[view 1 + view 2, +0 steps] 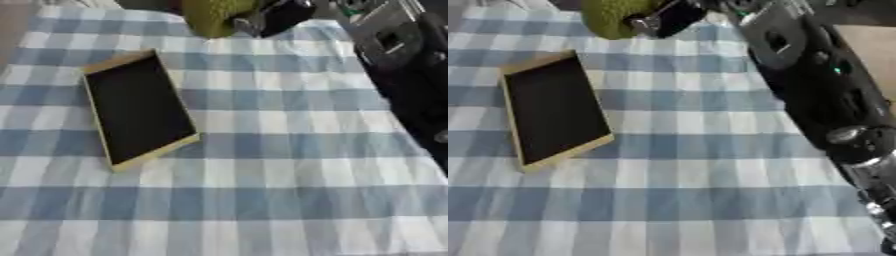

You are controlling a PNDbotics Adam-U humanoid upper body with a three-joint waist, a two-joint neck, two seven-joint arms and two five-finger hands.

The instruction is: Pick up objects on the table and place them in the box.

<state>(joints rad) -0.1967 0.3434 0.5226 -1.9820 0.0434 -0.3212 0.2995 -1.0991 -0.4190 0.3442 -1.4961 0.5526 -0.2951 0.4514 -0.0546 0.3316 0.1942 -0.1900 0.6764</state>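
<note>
At the far edge of the blue-and-white checked worktop [262, 165], the right hand [662, 20] curls round a bumpy olive-green object [614, 17], which should be carried level to the shallow, wooden-rimmed, black-lined box [140, 112] and lowered squarely inside.

Robot hand [278, 17] touching green object [213, 15], box [138, 107]

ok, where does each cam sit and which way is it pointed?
Left eye view: in the head, looking down at the checked tablecloth and the flat box; right arm along the right edge.
Right eye view: same head, same downward look, set a little to the right; more of the right arm shows.
Shared: the box, the cloth, and the right hand at a green thing at the far edge.
</note>
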